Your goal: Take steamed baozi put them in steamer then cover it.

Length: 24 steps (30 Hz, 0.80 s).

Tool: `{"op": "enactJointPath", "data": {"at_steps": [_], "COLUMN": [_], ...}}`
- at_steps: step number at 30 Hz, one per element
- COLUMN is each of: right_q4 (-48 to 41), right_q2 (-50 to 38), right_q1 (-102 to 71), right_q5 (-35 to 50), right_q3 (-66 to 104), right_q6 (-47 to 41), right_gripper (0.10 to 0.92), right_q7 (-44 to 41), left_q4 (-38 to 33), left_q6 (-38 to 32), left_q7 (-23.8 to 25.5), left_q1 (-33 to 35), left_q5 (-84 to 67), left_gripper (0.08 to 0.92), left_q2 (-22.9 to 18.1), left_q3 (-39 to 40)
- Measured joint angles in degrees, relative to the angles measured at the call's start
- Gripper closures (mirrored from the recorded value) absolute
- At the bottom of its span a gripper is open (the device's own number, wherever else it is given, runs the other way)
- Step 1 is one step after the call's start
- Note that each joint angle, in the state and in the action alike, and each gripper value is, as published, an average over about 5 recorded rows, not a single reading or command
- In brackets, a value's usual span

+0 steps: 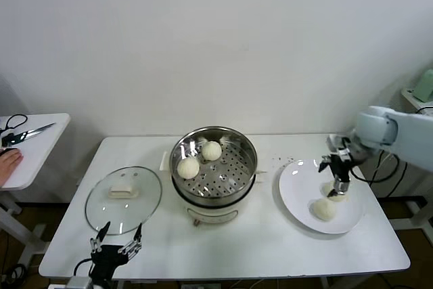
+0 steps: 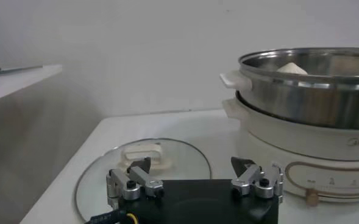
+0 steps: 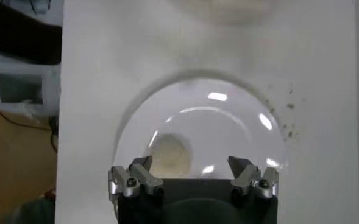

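The steel steamer [image 1: 230, 184] on its cream base stands mid-table with two off-white baozi [image 1: 188, 167] [image 1: 212, 150] on its perforated tray. Two more baozi [image 1: 323, 209] [image 1: 331, 190] lie on a white plate [image 1: 298, 187] at the right. My right gripper [image 1: 338, 179] is open and empty, well above the plate over the farther bun. The right wrist view shows its open gripper [image 3: 190, 163] over the plate [image 3: 228, 134] with a baozi [image 3: 170, 155] near one finger. The glass cover [image 1: 124, 199] lies flat, left of the steamer. My left gripper [image 1: 116, 243] is open at the front edge, before the cover [image 2: 142, 161].
A small white side table [image 1: 40, 150] at the far left holds scissors [image 1: 24, 133], and a person's hand [image 1: 8, 164] rests on it. A pale green object [image 1: 424, 84] sits on a stand at the far right, with cables [image 1: 379, 167] below my right arm.
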Motion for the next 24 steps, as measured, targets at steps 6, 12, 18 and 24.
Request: {"op": "enactJointPath", "data": {"at_steps": [6,12,18,24], "right_q4": [-1.39,-2.72,-3.74,-4.66], "right_q2": [-0.55,-0.32,0.09,0.73], "right_q1": [-7.85,-13.93,-18.07,-20.12], "right_q5": [-3.26,-5.10,-6.11,-6.83], "right_q3": [6.05,10.65,13.65,15.36], "right_q6": [-1.36,-2.26,-2.79,-3.00], "right_gripper": [0.203,0.203,0.204,0.266], "right_q7": [2.34,3.46,4.02,4.37], "left_q4": [-0.25,-0.64,-0.91,-1.04], "left_q6": [-0.01,0.00,-0.01,-0.02], "left_q7": [0.01,0.02,0.02,0.01], "left_q1": [0.12,0.46,0.79,0.98], "left_q5": [0.34,0.49,0.69,0.84], "left_gripper": [0.177,0.177,0.177,0.177], "left_q2": [-0.08,-0.30,-0.49,-0.68], "left_q3": [0.14,0.13,0.11,-0.04]}}
